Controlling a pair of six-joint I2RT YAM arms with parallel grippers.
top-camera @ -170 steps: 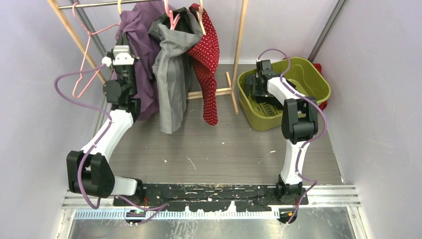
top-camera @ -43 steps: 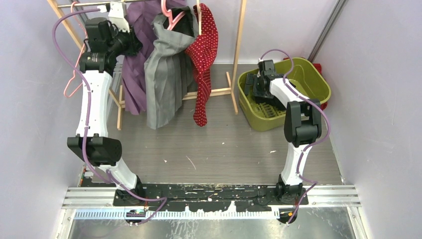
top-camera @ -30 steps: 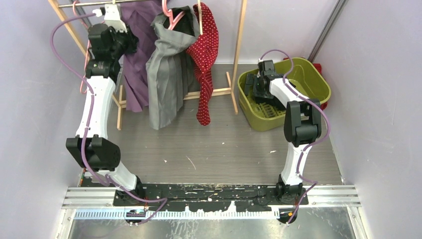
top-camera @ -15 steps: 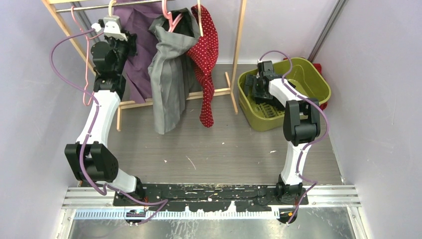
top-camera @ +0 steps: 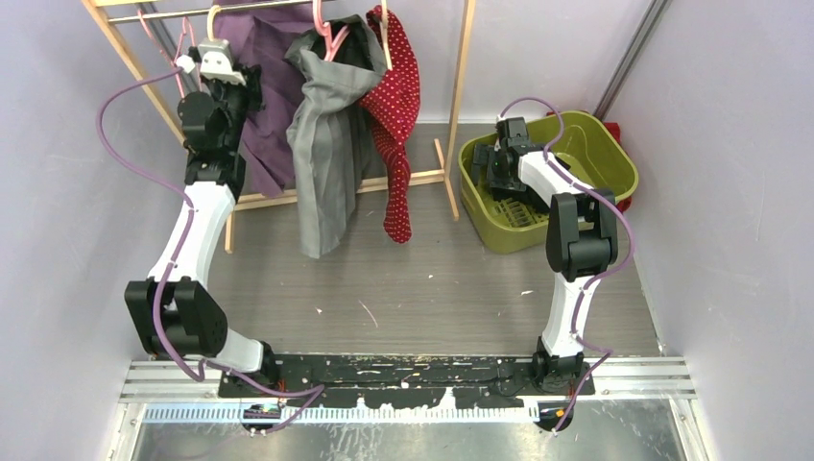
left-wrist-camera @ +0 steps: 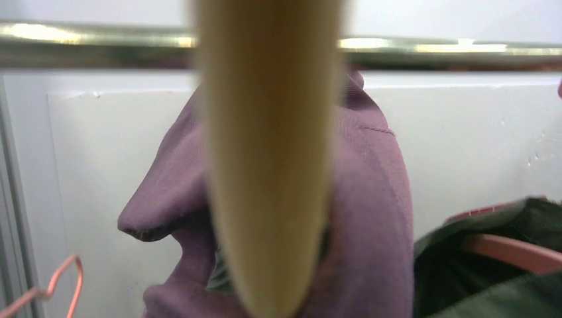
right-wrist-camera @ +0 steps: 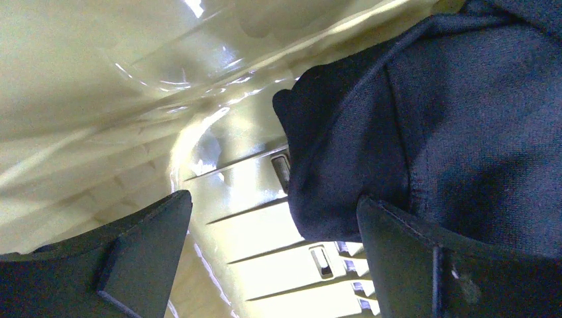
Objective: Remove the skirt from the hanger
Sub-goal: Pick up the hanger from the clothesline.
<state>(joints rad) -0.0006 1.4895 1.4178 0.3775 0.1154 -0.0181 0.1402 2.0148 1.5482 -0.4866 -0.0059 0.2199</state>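
Upper left of the top view: my left claw (top-camera: 223, 69) is raised to the rail (left-wrist-camera: 464, 48), pressed close to the purple skirt (top-camera: 274, 115). Clenched, not slack. Its own cam shows no fingers, just a blurred cream hanger (left-wrist-camera: 265, 165) filling mid-frame w/ the purple cloth draped over it.

Skirt's not yet off. It hangs at the rack's left end, w/ a pink hanger (left-wrist-camera: 63, 281) just beside at lower left, and a gray skirt (top-camera: 326, 144) and red dotted garment (top-camera: 398, 106) to its right.

Right of frame: my right claw (right-wrist-camera: 272, 202) sits down in the green bin (top-camera: 600, 144), jaws spread wide and gripping nothing, dark cloth (right-wrist-camera: 464, 132) lying by one finger.

Risks, as I judge them:
- Pull the cloth sideways and the hanger comes off the rail w/ it.
- Drag too hard and the light wooden rack (top-camera: 463, 86) tips.
- Neighbouring garments may snag and come along.
- W/ one claw only, nothing steadies the hanger.
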